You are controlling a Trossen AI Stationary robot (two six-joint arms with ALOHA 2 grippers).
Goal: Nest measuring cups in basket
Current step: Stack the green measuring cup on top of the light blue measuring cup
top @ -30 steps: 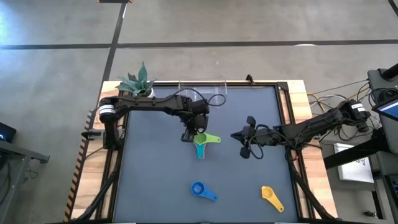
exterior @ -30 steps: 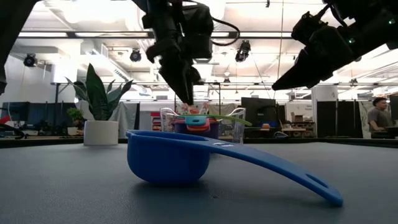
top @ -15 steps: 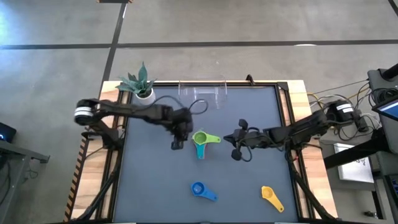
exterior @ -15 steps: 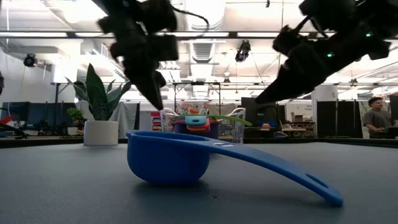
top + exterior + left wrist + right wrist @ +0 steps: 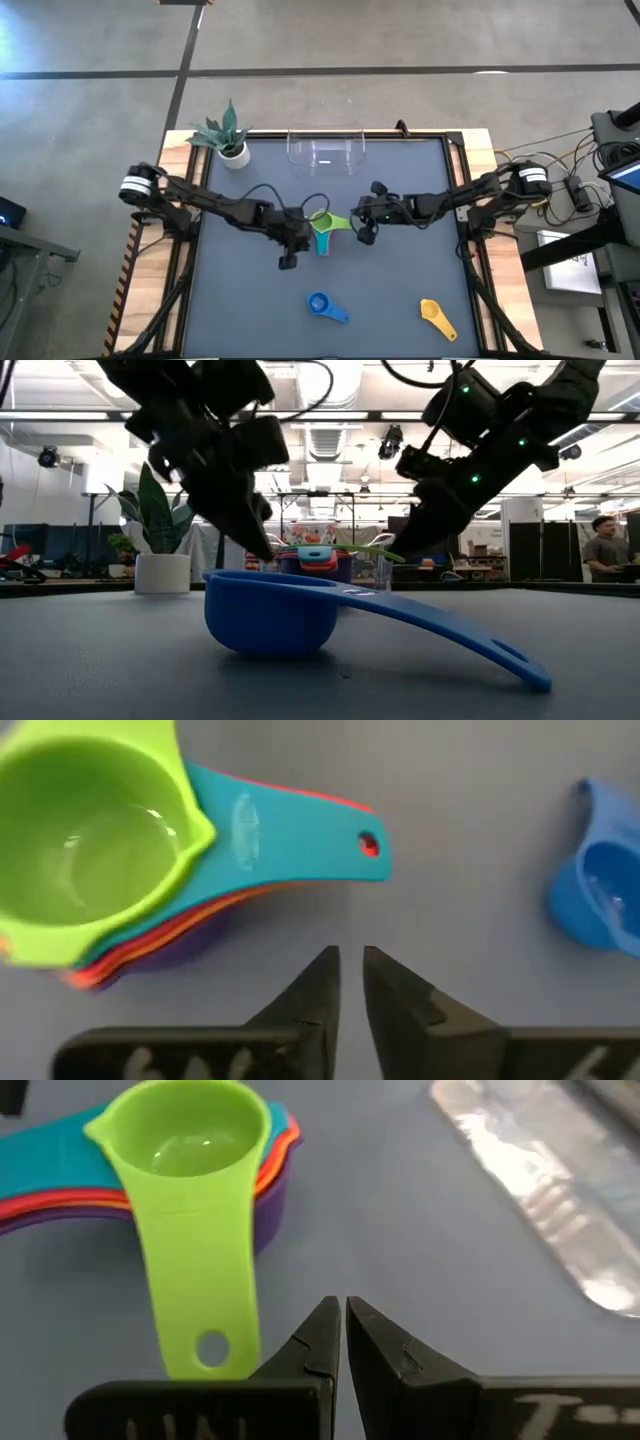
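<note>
Green cup (image 5: 322, 222) stack | left tool (image 5: 288, 262), right tool (image 5: 365, 236) flank it, empty

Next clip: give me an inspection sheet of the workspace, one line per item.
Surface: dark table mat.
Job's things: green cup tops the nested stack mid-table; blue cup and yellow cup lie loose; clear basket holds no cups.
Clutter: potted plant at a far corner.
Grippers: left gripper shut, empty, beside the stack; right gripper shut, empty, near the green handle.
Cables: bundle beside the table.
Surroundings: person far behind.
</note>
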